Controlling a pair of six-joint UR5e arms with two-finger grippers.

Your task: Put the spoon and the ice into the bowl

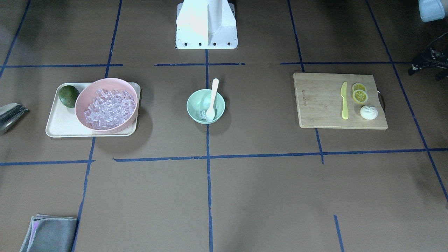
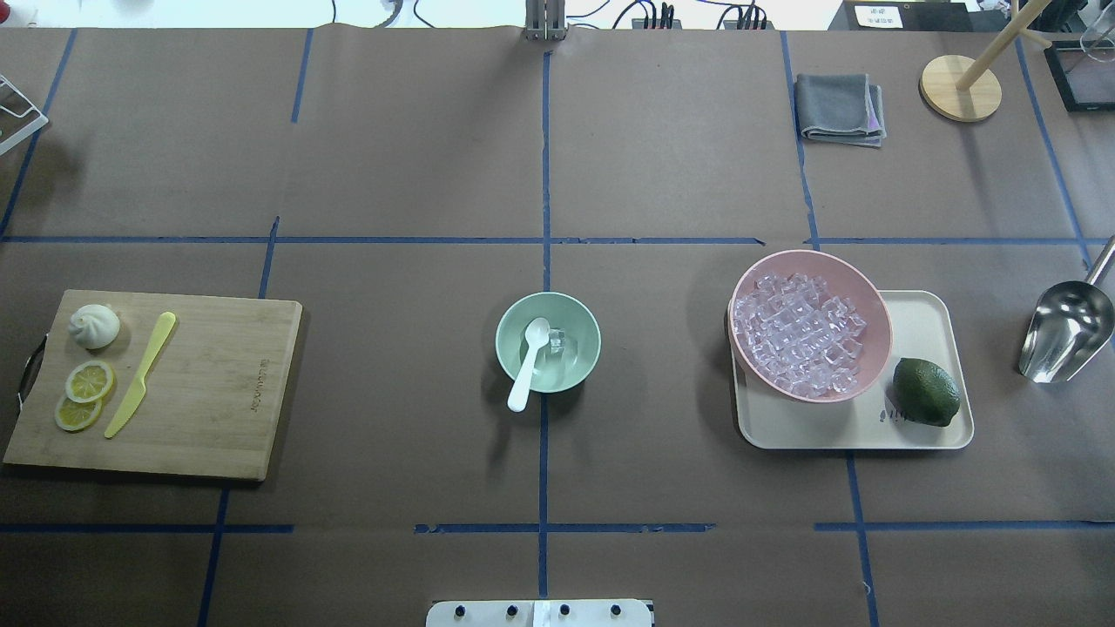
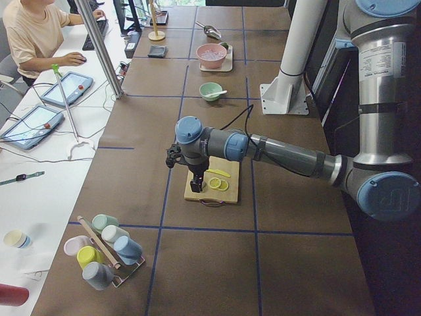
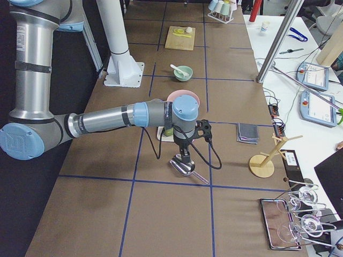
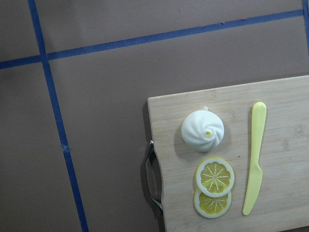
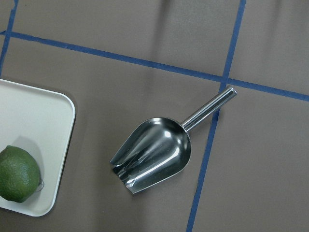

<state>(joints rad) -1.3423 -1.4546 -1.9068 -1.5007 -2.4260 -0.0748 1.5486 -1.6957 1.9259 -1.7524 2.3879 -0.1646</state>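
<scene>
The mint-green bowl (image 2: 578, 319) stands at the table's middle, also in the front view (image 1: 194, 100). The white spoon (image 2: 529, 364) leans in it, its scoop end inside and its handle over the rim toward the robot. One or two clear ice cubes (image 2: 558, 340) lie in the bowl beside the spoon. My left gripper (image 3: 195, 186) hangs above the near end of the cutting board; it is open. My right gripper (image 4: 185, 159) hangs above the metal scoop; I cannot tell if it is open. Neither wrist view shows fingers.
A pink bowl (image 2: 875, 319) full of ice and a lime (image 2: 925, 391) sit on a cream tray (image 2: 928, 314). A metal scoop (image 2: 1064, 329) lies right of it. The cutting board (image 2: 218, 383) holds a yellow knife (image 2: 141, 374), lemon slices and a bun. A grey cloth (image 2: 838, 106) lies far right.
</scene>
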